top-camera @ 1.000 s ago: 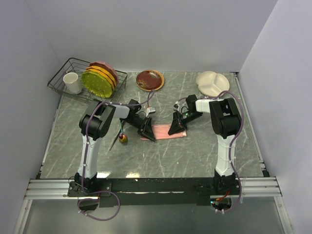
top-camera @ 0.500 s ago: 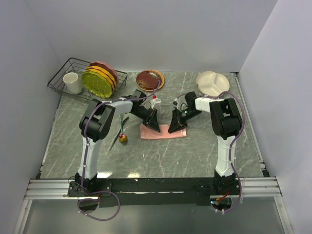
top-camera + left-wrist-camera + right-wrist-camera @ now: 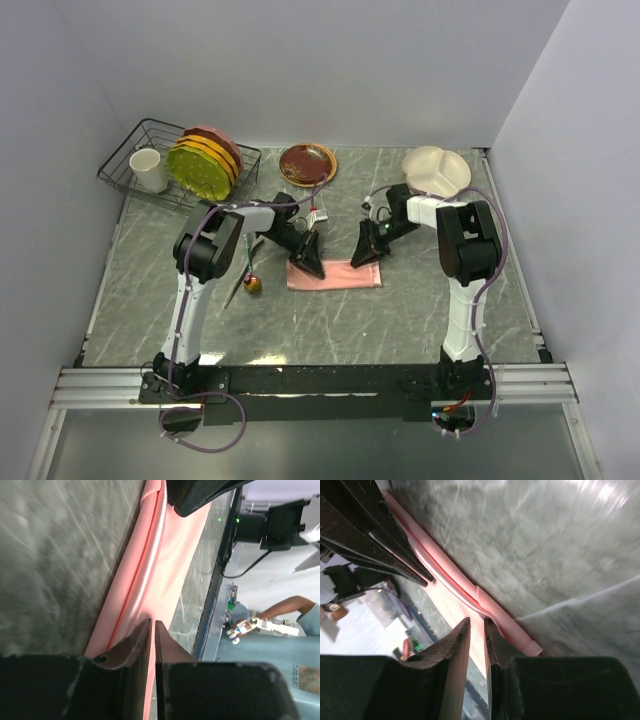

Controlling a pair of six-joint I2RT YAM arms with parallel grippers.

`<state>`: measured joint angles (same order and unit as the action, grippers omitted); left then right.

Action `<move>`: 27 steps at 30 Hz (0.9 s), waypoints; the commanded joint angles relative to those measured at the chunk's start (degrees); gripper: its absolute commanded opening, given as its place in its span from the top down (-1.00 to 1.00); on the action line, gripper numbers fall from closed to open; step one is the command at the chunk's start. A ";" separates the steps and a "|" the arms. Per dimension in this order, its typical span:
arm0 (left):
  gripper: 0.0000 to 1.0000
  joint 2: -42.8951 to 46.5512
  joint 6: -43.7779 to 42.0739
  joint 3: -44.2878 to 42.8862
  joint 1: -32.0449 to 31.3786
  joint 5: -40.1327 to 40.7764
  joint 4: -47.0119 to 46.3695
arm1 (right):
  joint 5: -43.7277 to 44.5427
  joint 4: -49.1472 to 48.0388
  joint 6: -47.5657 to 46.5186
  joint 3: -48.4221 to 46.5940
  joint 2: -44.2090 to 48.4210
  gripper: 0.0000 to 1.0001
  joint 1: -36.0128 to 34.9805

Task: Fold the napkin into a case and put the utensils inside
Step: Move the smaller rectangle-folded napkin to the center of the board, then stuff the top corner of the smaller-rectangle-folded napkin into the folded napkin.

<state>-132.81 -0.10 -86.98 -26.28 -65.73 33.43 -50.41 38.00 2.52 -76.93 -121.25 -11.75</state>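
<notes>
End effectors, left (image 3: pixel 316 268) and right (image 3: pixel 362 262), barely parted at napkin's (image 3: pixel 336 276) far edge; grip unclear.

Left gripper (image 3: pixel 313 266) left the napkin's (image 3: pixel 340 277) near-left corner, swung rearward, then came down on its far-left edge, with jaws narrowed to a slit. Right gripper (image 3: pixel 363 258) shifted slightly rearward at the far-right edge, jaws a touch wider, forearm drawn back. Napkin was skewed, now lies straighter and flatter as 1 narrow strip.
</notes>
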 commanded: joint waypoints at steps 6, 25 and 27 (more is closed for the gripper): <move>0.66 5.98 -9.31 7.87 -3.60 5.71 4.37 | 4.45 0.32 -2.00 10.56 5.84 0.47 -1.26; -0.32 22.07 -17.21 8.75 -12.65 23.63 -23.93 | 2.68 11.84 -9.82 6.52 17.90 -0.14 5.95; -0.28 21.46 -20.37 9.46 -13.61 23.72 -25.86 | 3.39 10.70 -8.68 7.40 16.32 -0.15 6.21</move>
<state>-111.26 -12.05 -77.38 -38.46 -45.98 13.82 -49.76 47.31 -5.56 -71.18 -103.66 -6.00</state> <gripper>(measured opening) 0.657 0.569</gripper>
